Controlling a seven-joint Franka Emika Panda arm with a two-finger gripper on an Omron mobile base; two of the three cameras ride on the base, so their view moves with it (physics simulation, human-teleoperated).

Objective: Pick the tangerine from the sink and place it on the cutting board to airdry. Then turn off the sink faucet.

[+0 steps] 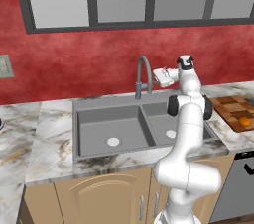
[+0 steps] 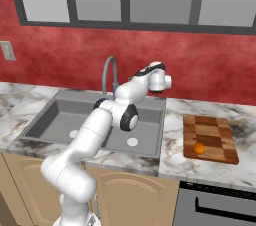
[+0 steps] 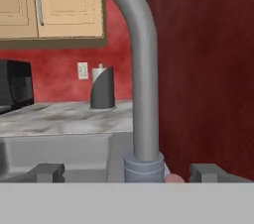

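My arm (image 1: pixel 186 134) is white with dark joints; the tangerine (image 2: pixel 199 148) is bright orange on a board (image 2: pixel 216 130) checkered light and dark brown; the sink (image 1: pixel 99 124) and faucet (image 3: pixel 141 69) are grey, the wall (image 1: pixel 74 59) mottled red, the counter (image 1: pixel 39 134) white marble with brown veins

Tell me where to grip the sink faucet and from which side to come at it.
Grip the sink faucet low on its straight upright neck, just above the collar. Come in level from the right, as the open gripper already faces it; the jaws straddle the round tube, wall behind.
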